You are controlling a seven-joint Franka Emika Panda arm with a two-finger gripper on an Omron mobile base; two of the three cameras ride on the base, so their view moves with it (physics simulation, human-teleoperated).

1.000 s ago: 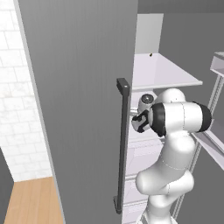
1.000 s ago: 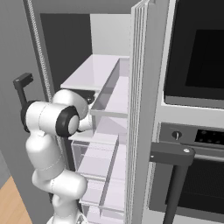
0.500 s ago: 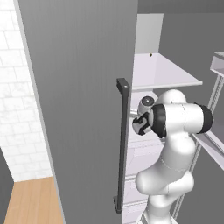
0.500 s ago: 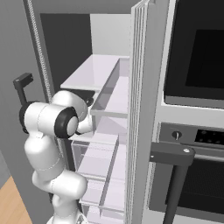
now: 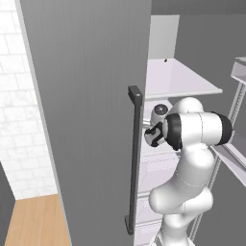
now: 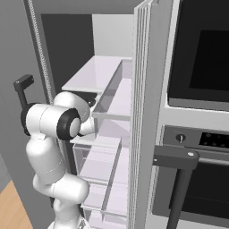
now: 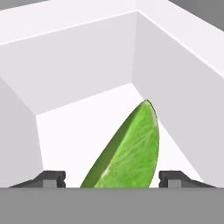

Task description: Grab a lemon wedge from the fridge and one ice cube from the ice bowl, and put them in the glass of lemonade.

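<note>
The lemon wedge (image 7: 127,148), green and glossy, lies on the white floor of a fridge compartment (image 7: 78,65), close in front of the hand camera. My gripper (image 7: 113,179) is open, one fingertip (image 7: 54,177) on each side of the wedge with a small gap to it. The fridge (image 5: 86,120) stands with its grey door swung open, and my arm (image 5: 197,132) reaches in under its upper white shelf (image 6: 98,74). The ice bowl and the glass of lemonade are out of view.
The fridge door's long dark bar handle (image 5: 134,158) hangs just left of my wrist. Clear door bins (image 6: 112,98) and drawers (image 6: 98,165) sit to the right of the arm. A black-fronted wall oven (image 6: 201,58) flanks the fridge.
My hand has sunk slightly lower inside the fridge. The rest of the arm and the base have stayed put.
</note>
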